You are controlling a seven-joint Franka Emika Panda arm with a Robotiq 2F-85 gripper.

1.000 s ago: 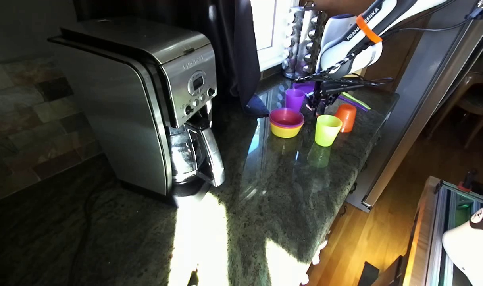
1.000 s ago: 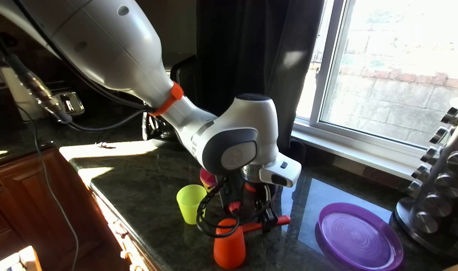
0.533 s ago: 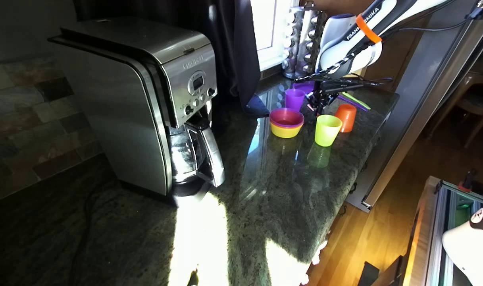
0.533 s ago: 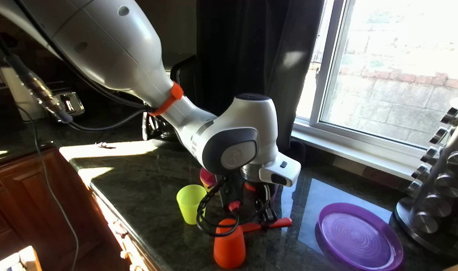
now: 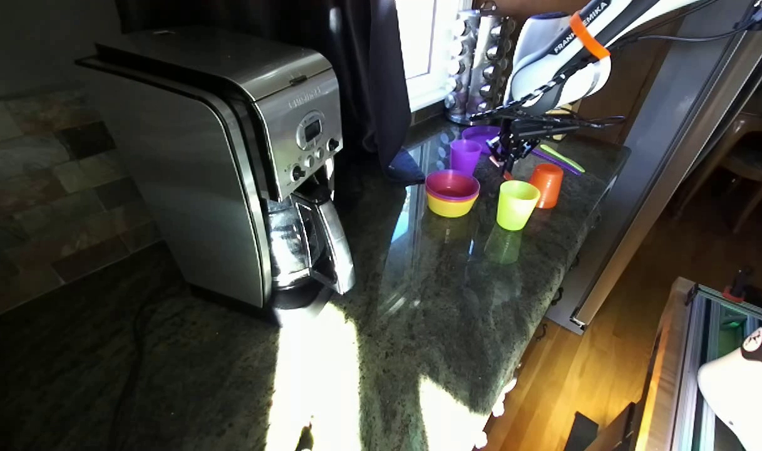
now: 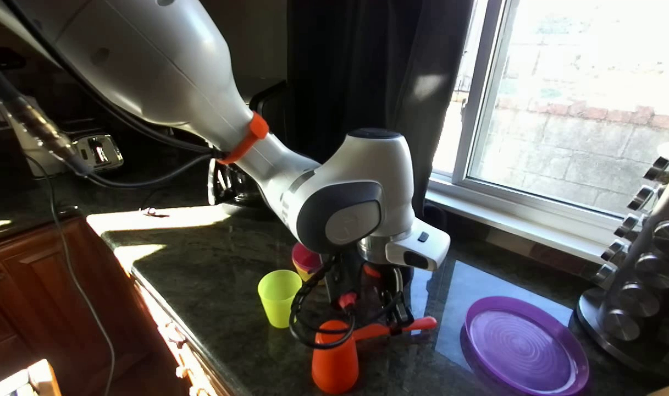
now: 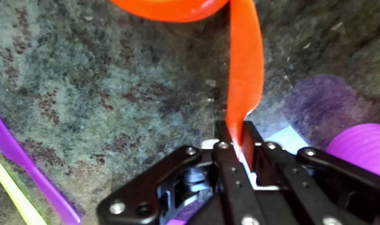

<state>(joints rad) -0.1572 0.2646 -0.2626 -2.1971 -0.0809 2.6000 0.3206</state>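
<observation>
My gripper [image 7: 235, 128] is shut on an orange knife [image 7: 246, 59], gripping it where the blade narrows into the handle. In the wrist view the blade points away from the jaws, past an orange cup [image 7: 174, 11]. Whether the blade touches that cup I cannot tell. In an exterior view the knife [image 6: 424, 324] sticks out beyond the fingers, level with the counter, behind the orange cup [image 6: 335, 366]. A ridged purple cup [image 7: 364, 147] is off to the right in the wrist view. Purple [image 7: 37, 175] and yellow-green [image 7: 13, 193] utensils lie to the left.
A yellow-green cup [image 5: 517, 205] and stacked bowls [image 5: 452, 195] stand near the arm. A purple plate [image 6: 524, 344] lies beside a spice rack [image 6: 636, 280]. Farther along the dark counter [image 5: 443, 326] is a coffee maker [image 5: 299, 125]. The window [image 6: 576, 137] and curtain [image 6: 367, 71] are behind.
The jaws closed on the knife. Over the last half second the arm has risen slightly and shifted toward the purple plate, carrying the knife along. The cups, bowls and plate stay put.
</observation>
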